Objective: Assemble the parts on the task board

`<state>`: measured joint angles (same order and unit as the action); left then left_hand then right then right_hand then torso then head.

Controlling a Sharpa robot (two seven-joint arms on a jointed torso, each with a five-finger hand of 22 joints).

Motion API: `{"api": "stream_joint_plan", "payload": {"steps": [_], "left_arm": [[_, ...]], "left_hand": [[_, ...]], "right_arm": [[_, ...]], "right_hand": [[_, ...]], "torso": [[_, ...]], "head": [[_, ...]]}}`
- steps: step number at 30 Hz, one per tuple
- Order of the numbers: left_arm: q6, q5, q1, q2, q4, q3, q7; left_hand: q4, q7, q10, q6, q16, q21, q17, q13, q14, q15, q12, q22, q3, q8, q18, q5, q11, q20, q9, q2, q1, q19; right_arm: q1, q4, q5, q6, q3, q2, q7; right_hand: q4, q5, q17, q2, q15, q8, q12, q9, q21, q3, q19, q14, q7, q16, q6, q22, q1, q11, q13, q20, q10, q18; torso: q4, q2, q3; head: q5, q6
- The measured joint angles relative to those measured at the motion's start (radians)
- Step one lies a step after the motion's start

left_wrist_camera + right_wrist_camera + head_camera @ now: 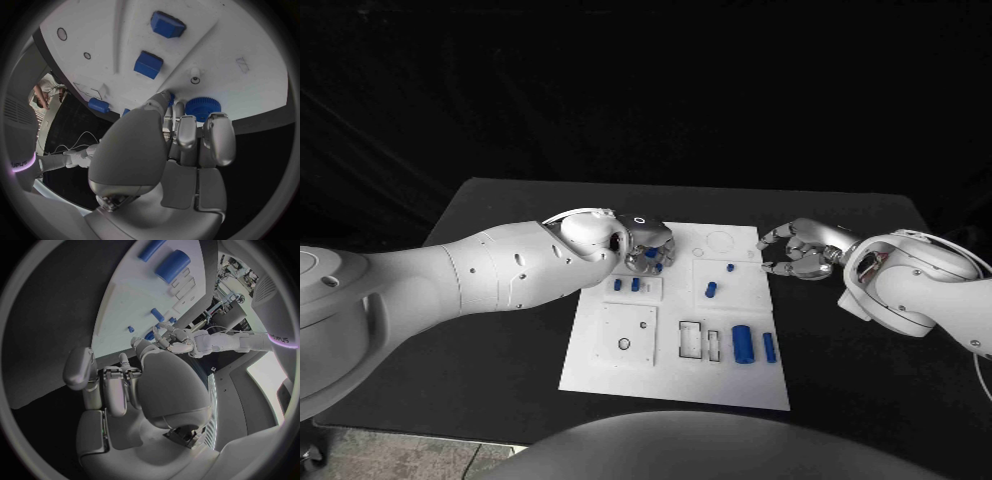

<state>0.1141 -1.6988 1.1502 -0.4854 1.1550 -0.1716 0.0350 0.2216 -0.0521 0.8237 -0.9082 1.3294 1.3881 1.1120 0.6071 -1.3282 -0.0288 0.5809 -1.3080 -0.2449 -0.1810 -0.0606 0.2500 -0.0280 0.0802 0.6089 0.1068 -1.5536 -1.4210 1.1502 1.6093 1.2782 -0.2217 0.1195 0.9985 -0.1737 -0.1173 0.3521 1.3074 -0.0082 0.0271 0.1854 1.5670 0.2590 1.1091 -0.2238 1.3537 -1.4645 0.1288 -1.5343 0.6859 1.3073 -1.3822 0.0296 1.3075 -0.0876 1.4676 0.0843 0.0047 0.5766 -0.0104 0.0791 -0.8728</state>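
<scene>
Left hand (648, 245) over far left part of task board (632, 370), fingers curled down near blue gear (200, 107); grip itself hidden, cannot tell. Right hand (795, 251) just off board's right edge, fingers curled in, holding nothing. Blue cylinders (743, 342) lie near board's right side

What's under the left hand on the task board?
A blue gear sits just past the left hand's fingertips, on the task board. The head view shows blue bits between the fingers. Whether the fingers touch the gear, and the board beneath the palm, is covered.
</scene>
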Motion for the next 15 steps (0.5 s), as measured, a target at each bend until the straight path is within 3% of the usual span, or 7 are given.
{"api": "stream_joint_plan", "payload": {"steps": [4,15], "left_arm": [[0.004,0.001,-0.003,0.001,-0.003,0.000,0.003],[0.017,0.004,-0.004,-0.001,-0.005,0.001,0.010]], "left_hand": [[-0.010,-0.010,0.035,-0.032,0.000,0.010,-0.002,-0.015,-0.006,-0.006,0.000,0.000,-0.015,-0.010,0.006,0.006,0.009,-0.002,-0.005,-0.005,-0.005,-0.009],[-0.026,-0.025,0.138,-0.090,0.000,0.029,-0.023,-0.102,-0.006,-0.006,-0.067,0.000,-0.042,-0.016,0.006,0.008,0.008,-0.005,-0.032,-0.005,-0.005,-0.019]], "right_arm": [[0.000,0.000,0.000,0.000,0.000,0.001,0.000],[0.000,0.001,0.000,0.002,0.000,0.002,-0.001]], "right_hand": [[0.000,0.000,0.000,0.000,0.000,0.000,0.000,0.000,0.000,0.000,0.000,0.000,0.000,0.000,0.000,0.000,0.000,0.000,0.000,0.000,0.000,0.000],[0.000,0.000,0.000,0.000,0.000,0.000,0.000,0.000,0.000,0.000,0.000,0.000,0.000,0.000,0.000,0.001,0.000,0.000,0.000,0.000,0.000,0.000]], "torso": [[0.0000,0.000,-0.0001],[0.0004,0.000,0.0000]], "head": [[-0.002,0.000],[-0.004,0.000]]}}
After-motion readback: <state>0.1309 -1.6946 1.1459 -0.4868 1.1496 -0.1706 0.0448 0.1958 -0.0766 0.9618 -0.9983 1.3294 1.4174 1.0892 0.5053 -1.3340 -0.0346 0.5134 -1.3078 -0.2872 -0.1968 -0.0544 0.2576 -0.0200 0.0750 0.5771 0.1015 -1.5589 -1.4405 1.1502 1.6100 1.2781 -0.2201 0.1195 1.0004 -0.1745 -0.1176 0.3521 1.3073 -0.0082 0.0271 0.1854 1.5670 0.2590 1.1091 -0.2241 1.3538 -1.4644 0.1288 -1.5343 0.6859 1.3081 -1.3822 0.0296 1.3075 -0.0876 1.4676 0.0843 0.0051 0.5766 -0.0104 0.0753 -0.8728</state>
